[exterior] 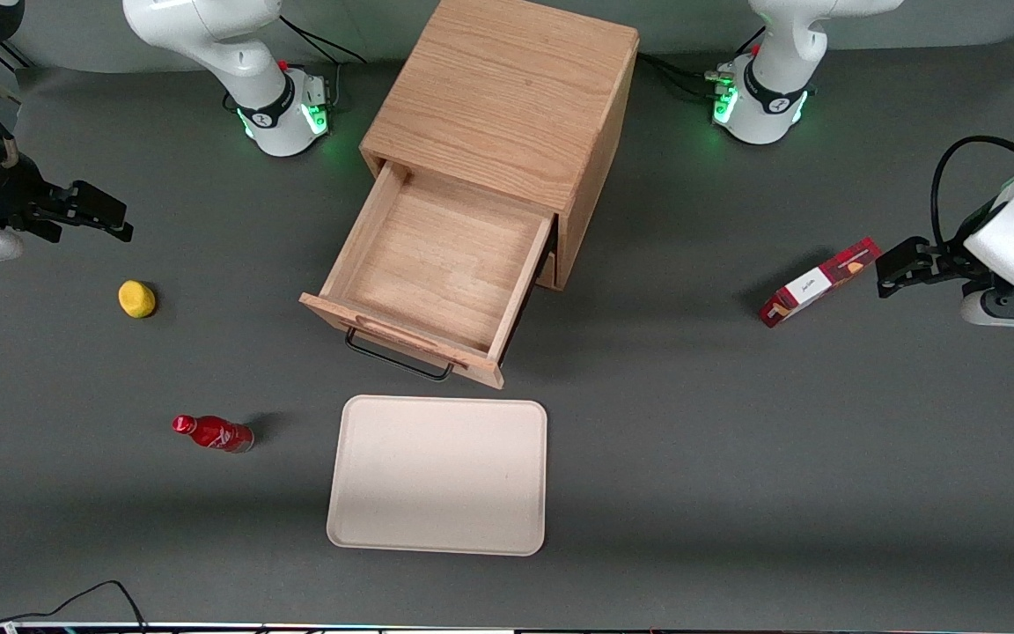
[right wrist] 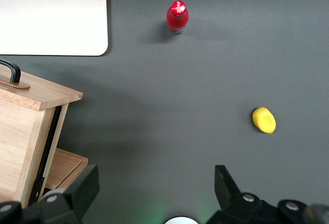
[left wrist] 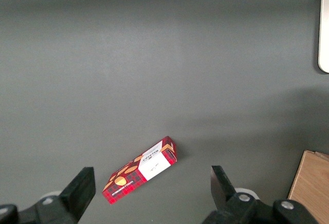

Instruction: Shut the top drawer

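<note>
The small oak cabinet point(exterior: 507, 97) stands mid-table. Its top drawer point(exterior: 437, 264) is pulled far out, showing a shallow, empty box interior. The thin black wire handle point(exterior: 400, 359) hangs on its front panel, facing the front camera. My gripper point(exterior: 111, 218) hovers above the table toward the working arm's end, well apart from the drawer, open and empty. In the right wrist view the gripper point(right wrist: 154, 183) has its fingers point(right wrist: 87, 185) spread wide. The drawer's front panel point(right wrist: 38, 94) and part of the handle point(right wrist: 13, 70) show beside them.
A yellow fruit point(exterior: 136, 298) point(right wrist: 263, 119) lies on the table nearer the front camera than my gripper. A red bottle point(exterior: 212, 432) point(right wrist: 177, 16) lies nearer still. A beige tray point(exterior: 437, 474) point(right wrist: 51, 13) lies in front of the drawer. A red box point(exterior: 819, 282) point(left wrist: 140, 171) lies toward the parked arm's end.
</note>
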Tool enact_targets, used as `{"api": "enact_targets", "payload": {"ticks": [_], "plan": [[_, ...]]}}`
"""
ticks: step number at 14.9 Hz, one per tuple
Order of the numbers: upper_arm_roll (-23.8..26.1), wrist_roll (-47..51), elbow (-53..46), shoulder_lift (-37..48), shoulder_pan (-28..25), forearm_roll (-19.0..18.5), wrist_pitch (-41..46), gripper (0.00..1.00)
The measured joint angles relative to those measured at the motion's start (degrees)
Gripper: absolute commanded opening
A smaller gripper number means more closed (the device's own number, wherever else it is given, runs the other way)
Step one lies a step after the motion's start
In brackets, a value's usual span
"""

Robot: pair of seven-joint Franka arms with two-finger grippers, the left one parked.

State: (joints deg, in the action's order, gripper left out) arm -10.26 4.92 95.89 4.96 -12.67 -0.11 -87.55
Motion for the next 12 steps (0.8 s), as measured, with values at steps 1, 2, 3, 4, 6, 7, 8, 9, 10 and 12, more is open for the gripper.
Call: {"api": "enact_targets", "payload": {"ticks": [1, 2, 3, 4, 6, 7, 8, 9, 10, 12], "plan": [[0.0, 0.0, 0.0, 0.0, 0.0, 0.0, 0.0, 1.0], [0.0, 0.0, 0.0, 0.0, 0.0, 0.0, 0.0, 1.0], [0.1, 0.0, 0.0, 0.0, 0.0, 0.0, 0.0, 1.0], [0.1, 0.0, 0.0, 0.0, 0.0, 0.0, 0.0, 1.0], [0.1, 0.0, 0.0, 0.0, 0.0, 0.0, 0.0, 1.0], [0.1, 0.0, 0.0, 0.0, 0.0, 0.0, 0.0, 1.0], [0.1, 0.0, 0.0, 0.0, 0.0, 0.0, 0.0, 1.0], [0.1, 0.0, -0.1, 0.0, 0.0, 0.0, 0.0, 1.0], [0.1, 0.0, -0.2, 0.0, -0.1, 0.0, 0.0, 1.0], [0.4, 0.0, -1.0, -0.2, -0.2, 0.0, 0.0, 1.0]]}}
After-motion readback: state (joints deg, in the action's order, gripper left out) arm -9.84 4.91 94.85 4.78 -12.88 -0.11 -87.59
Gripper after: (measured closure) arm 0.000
